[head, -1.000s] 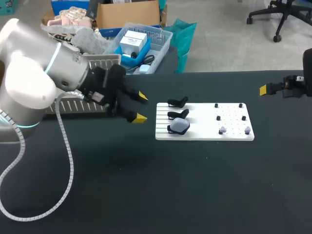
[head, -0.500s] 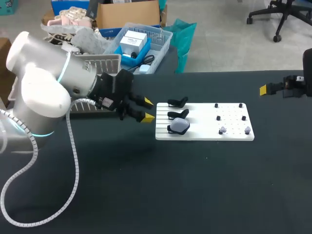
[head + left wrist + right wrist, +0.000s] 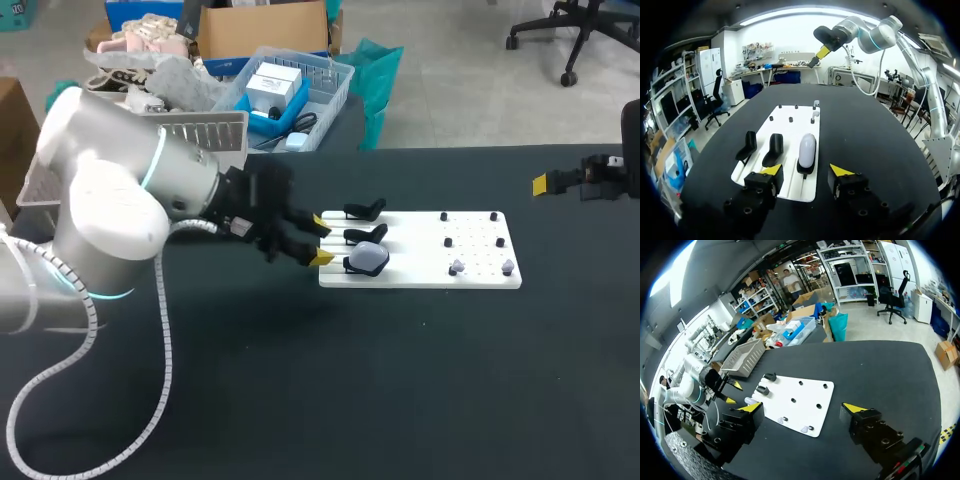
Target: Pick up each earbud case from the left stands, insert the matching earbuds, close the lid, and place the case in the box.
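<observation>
Black table (image 3: 400, 380), white board (image 3: 480, 275) mid-surface. Wide-spread and empty left gripper (image 3: 321, 238), tips at board's near edge. Just ahead, on nearest stand (image 3: 802, 170): earbud case (image 3: 807, 149), apparently closed, long axis pointing straight away along board. Judged at last pickup; this case not yet grasped, filled, closed or boxed.

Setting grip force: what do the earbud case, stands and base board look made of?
Earbud case: pale smooth plastic, slightly glossy judging by its highlight. Stands: matte black, likely plastic. Base board: flat white, grooved, matte; plastic or painted, unclear.
</observation>
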Controlling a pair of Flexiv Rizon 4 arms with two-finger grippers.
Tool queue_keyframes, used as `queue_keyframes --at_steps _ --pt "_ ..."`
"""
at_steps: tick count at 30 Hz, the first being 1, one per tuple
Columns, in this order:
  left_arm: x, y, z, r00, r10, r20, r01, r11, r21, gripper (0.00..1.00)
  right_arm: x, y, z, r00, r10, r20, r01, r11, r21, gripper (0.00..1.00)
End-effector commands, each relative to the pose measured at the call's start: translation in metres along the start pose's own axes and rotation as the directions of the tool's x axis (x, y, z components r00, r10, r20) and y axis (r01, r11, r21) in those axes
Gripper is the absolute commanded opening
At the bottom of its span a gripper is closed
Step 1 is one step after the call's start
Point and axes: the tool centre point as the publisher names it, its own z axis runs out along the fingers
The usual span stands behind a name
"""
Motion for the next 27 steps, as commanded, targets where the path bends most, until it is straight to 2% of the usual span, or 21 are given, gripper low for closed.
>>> queue_keyframes --at_steps 1,6,16,18,27 --pt "-0.002 0.001 0.006 1.0 0.004 0.001 -0.004 1.0 0.01 0.59 0.0 -0.001 0.001 1.0 -0.001 0.001 0.001 1.0 -0.003 1.0" --pt "-0.002 0.0 0.016 1.0 -0.003 0.001 0.003 1.0 0.018 0.59 0.0 -0.001 0.001 1.0 -0.001 0.001 0.001 1.0 -0.003 1.0" --pt "-0.003 0.001 0.03 1.0 -0.022 0.006 0.022 0.999 0.027 0.5 0.0 -0.001 0.001 1.0 -0.001 0.001 0.001 1.0 -0.003 1.0" --pt "-0.003 0.001 0.032 1.0 -0.029 0.01 0.029 0.999 0.029 0.52 0.0 -0.001 0.001 1.0 -0.001 0.001 0.001 1.0 -0.003 1.0" --pt "-0.004 0.002 0.041 0.999 -0.041 0.022 0.041 0.999 0.021 0.5 0.0 -0.001 0.001 1.0 -0.001 0.001 0.001 1.0 -0.003 1.0"
